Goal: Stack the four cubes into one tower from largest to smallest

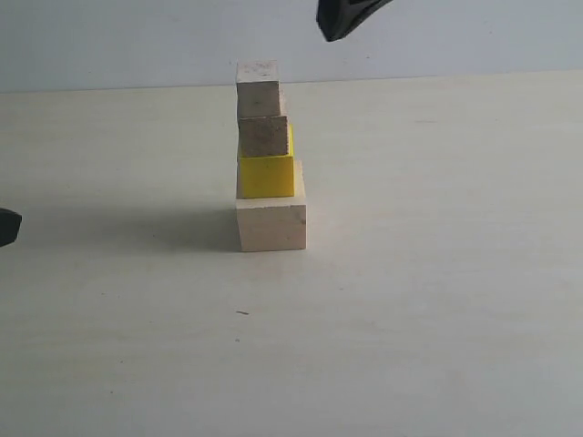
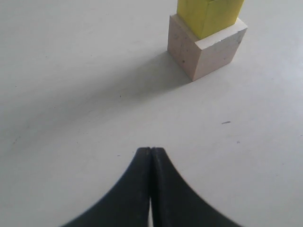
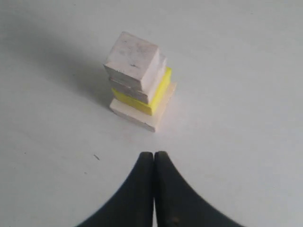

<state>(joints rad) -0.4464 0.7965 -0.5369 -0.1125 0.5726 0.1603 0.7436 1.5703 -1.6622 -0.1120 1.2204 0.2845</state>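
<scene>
The bench [image 1: 437, 319] carried the tower [image 1: 267, 155], complete, nearer its far edge. My left gripper [image 2: 150, 151] and right gripper [image 3: 154, 154] were closed, empty; next, I judged, just retreat.

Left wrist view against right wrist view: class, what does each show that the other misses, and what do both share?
Left wrist only: the shut left tool; the tower is cut off partway up the yellow cube. Right wrist only: the shut right tool, the grooved cube and the small top cube. Both: the big pale cube with the yellow cube on it, and the table.
</scene>
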